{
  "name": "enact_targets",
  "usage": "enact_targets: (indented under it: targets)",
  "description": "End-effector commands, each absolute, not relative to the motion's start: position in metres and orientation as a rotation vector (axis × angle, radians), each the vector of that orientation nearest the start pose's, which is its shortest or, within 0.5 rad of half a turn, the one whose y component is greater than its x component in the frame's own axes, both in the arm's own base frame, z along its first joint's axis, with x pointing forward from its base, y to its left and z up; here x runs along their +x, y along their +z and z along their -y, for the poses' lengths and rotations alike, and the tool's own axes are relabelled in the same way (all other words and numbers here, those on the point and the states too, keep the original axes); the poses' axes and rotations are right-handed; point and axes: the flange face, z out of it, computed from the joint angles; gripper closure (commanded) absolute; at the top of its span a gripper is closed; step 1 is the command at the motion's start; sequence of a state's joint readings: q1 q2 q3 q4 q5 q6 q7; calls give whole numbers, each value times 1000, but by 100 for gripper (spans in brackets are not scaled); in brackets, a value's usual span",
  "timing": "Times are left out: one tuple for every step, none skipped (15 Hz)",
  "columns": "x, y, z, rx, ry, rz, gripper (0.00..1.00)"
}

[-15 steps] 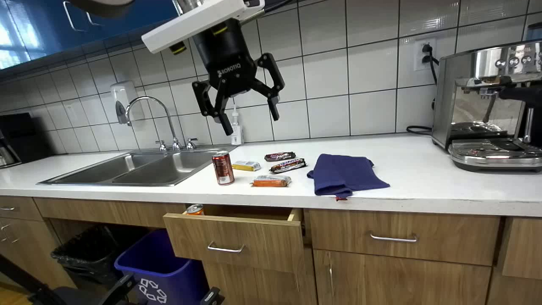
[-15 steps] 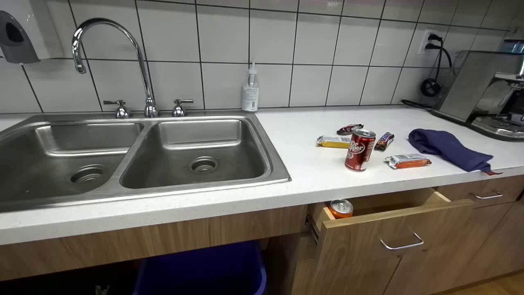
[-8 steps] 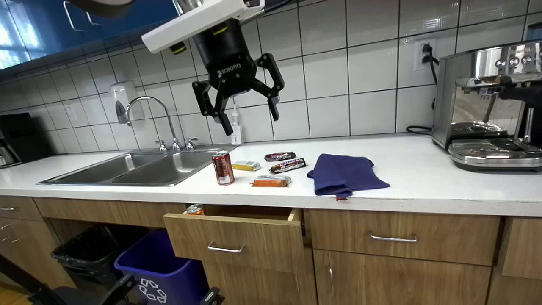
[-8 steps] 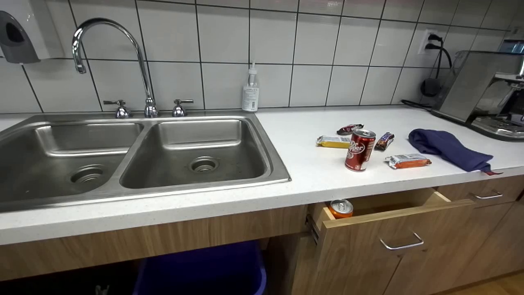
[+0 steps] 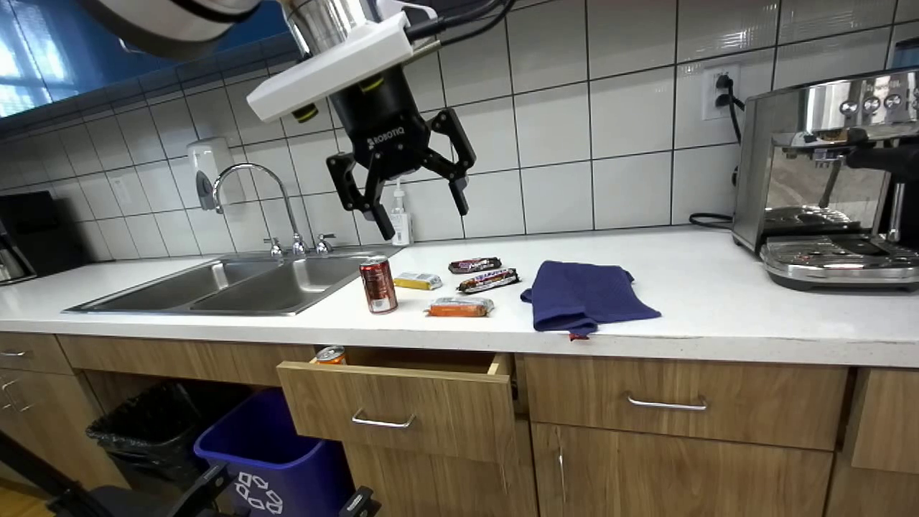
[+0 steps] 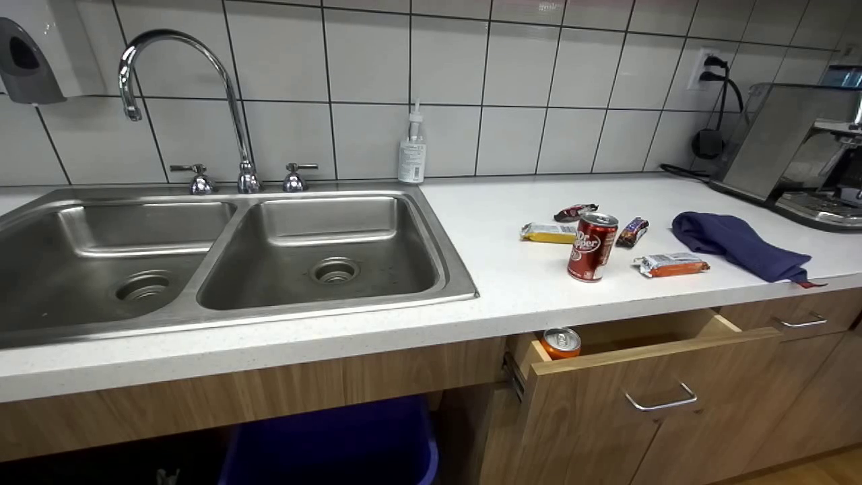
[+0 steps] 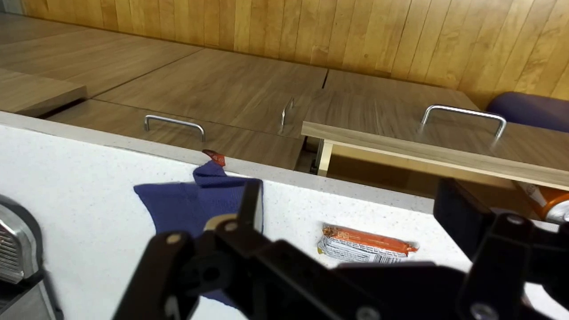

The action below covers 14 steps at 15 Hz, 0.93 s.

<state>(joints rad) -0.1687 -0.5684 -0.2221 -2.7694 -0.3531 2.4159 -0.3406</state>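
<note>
While black two-fingered gripper (image 5: 425, 221) hangs empty, jaws spread, oblong orange-and-white plastic-wrapped bar (image 5: 459, 308) lies at its five o'clock in an exterior view; any pinch likely surest crosswise.

Your black gripper (image 5: 425, 221) has angular, jointed fingers (image 5: 459, 197) with round screw heads (image 7: 484, 311), white ROBOTIQ lettering (image 5: 385, 138) and yellow marks (image 5: 371, 84). Your arm (image 5: 154, 29) shows rounded white casing, a shiny silver section (image 5: 323, 25), a white bar (image 5: 330, 68) and thick black cables (image 5: 459, 20).
</note>
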Motion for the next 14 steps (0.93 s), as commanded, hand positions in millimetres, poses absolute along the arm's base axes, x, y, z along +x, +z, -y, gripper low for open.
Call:
enact_targets:
  targets:
    - [355, 380, 124, -3330, -315, 333, 0]
    - [358, 376, 120, -3329, -327, 318, 0]
    - [361, 373, 117, -3332, -335, 303, 0]
    - [363, 368, 114, -3332, -334, 287, 0]
    - [366, 363, 111, -3334, -336, 268, 0]
    - [369, 359, 107, -3334, -335, 243, 0]
    - [371, 354, 104, -3333, -336, 219, 0]
    - [373, 349, 100, -3332, -335, 194, 0]
    - [376, 345, 96, -3331, -335, 173, 0]
    - [378, 341, 92, -3330, -335, 144, 0]
    - [379, 336, 89, -3328, -331, 124, 0]
    - [380, 331, 86, -3331, -319, 110, 0]
    - [382, 326, 83, -3332, -311, 98, 0]
    - [383, 321, 80, -3336, -301, 85, 0]
